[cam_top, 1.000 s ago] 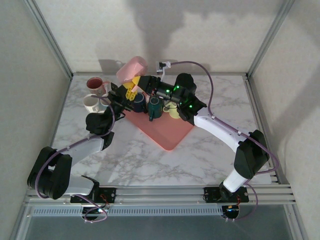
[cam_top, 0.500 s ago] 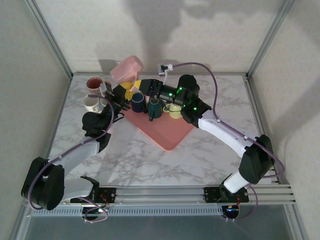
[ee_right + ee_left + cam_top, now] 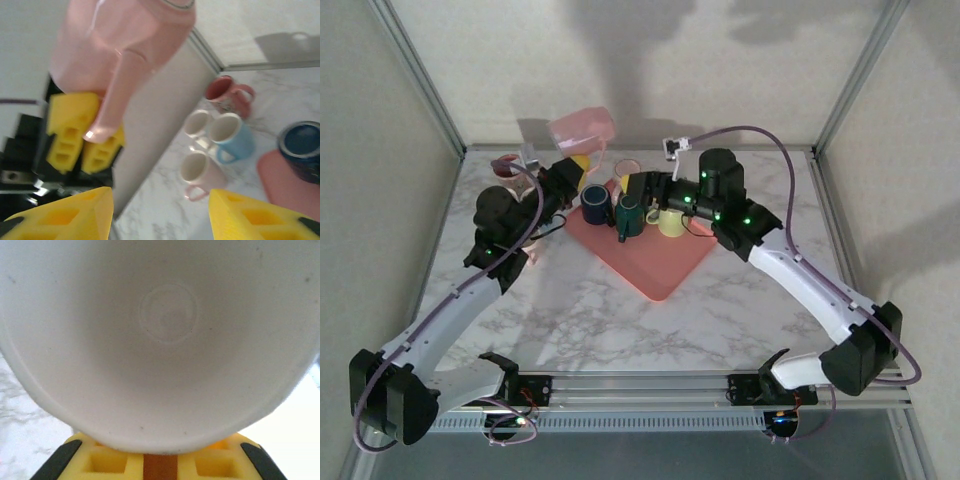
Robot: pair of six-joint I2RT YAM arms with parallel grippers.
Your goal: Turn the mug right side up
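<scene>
Top external view: the pink mug (image 3: pixel 582 128) hangs in the air directly above the left gripper (image 3: pixel 578 160), well clear of the pink tray (image 3: pixel 660 262). A second ago both arms crowded in on it; now the right arm has drawn back.

On the right wrist view, the right gripper (image 3: pixel 159 212) has its jaws wide apart with nothing between them, and the mug sits ahead of them and higher. The left jaws are clamped on the mug's handle (image 3: pixel 112 90), with the body rising above their fingers (image 3: pixel 67 125).

We judge the hand-over done: the left arm alone carries the mug. The left wrist view gives a pale rounded surface close over its own jaws. We cannot tell whether that is mouth or base, so we cannot say the mug is upright. It is not yet set down.
</scene>
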